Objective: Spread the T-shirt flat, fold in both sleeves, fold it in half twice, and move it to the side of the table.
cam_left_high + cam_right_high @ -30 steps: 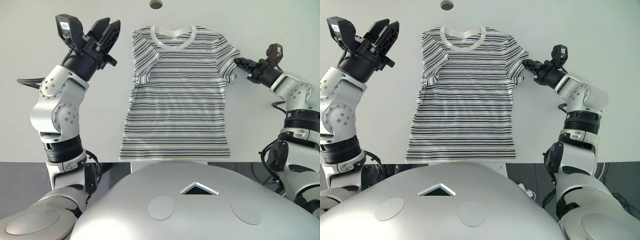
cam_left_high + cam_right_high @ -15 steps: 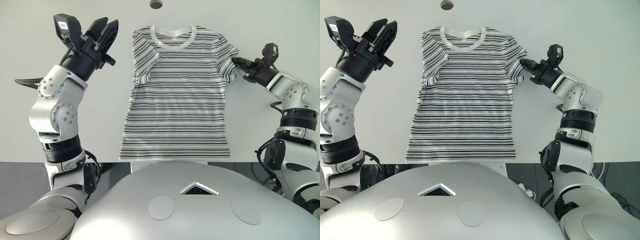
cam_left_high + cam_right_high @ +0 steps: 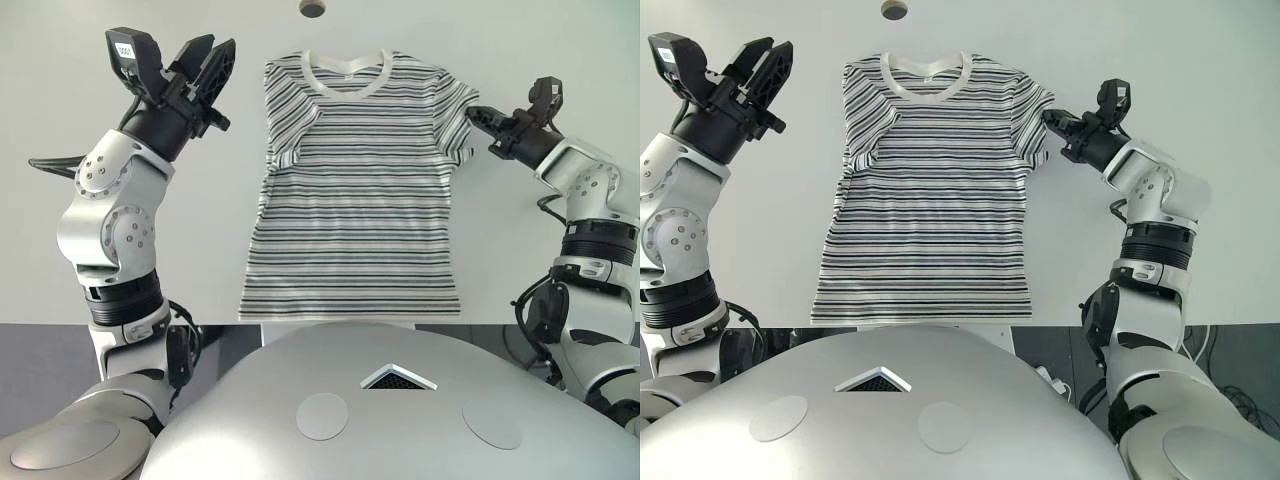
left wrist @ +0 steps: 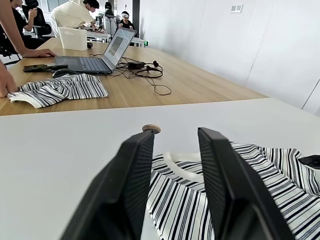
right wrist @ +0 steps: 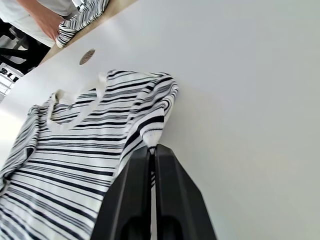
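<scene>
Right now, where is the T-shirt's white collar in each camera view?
Left eye view: collar, top centre, at the T-shirt's far end.
Right eye view: top, left of centre.
Left wrist view: seen between the left gripper's open jaws.
Right wrist view: beyond the sleeve at the right gripper's shut jaws.
Shared landmark: round grommet just beyond the collar.

A striped T-shirt lies flat on the white surface, its left sleeve folded inward. The right gripper pinches the other sleeve's edge with closed fingers. The left gripper hovers part open, left of the collar.
</scene>
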You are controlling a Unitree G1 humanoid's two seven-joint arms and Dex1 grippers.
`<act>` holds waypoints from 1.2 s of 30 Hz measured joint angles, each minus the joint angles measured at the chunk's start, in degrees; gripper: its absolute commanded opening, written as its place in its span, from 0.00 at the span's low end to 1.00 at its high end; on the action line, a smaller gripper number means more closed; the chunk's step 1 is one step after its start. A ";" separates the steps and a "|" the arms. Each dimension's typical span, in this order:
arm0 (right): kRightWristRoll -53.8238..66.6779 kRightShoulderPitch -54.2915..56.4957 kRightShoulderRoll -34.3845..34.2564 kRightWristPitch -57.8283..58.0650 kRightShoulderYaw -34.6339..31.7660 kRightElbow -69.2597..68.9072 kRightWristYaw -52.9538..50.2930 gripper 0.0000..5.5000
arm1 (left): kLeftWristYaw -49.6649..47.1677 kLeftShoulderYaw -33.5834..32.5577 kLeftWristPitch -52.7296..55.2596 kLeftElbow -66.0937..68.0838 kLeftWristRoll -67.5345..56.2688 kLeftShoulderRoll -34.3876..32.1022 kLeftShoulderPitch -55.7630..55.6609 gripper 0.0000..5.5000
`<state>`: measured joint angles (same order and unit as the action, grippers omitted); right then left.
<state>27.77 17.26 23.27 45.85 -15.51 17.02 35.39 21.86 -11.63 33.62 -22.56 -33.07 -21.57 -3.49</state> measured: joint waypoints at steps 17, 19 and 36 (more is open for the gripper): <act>-0.80 -4.09 -6.01 0.54 9.86 -16.11 -6.23 0.00 | -0.31 1.84 0.00 -0.01 0.05 0.56 0.00 0.30; -1.03 -4.05 -6.58 0.53 11.16 -17.67 -7.20 0.00 | -0.35 2.09 0.00 0.00 0.07 0.64 0.00 0.30; -9.36 -4.47 -6.34 -4.19 23.88 -22.32 -7.36 0.08 | -0.41 5.18 -1.50 -0.07 3.91 1.64 0.78 0.30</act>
<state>18.40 12.79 16.93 41.67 8.37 -5.30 28.03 21.44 -6.45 32.12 -22.64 -29.17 -19.93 -2.71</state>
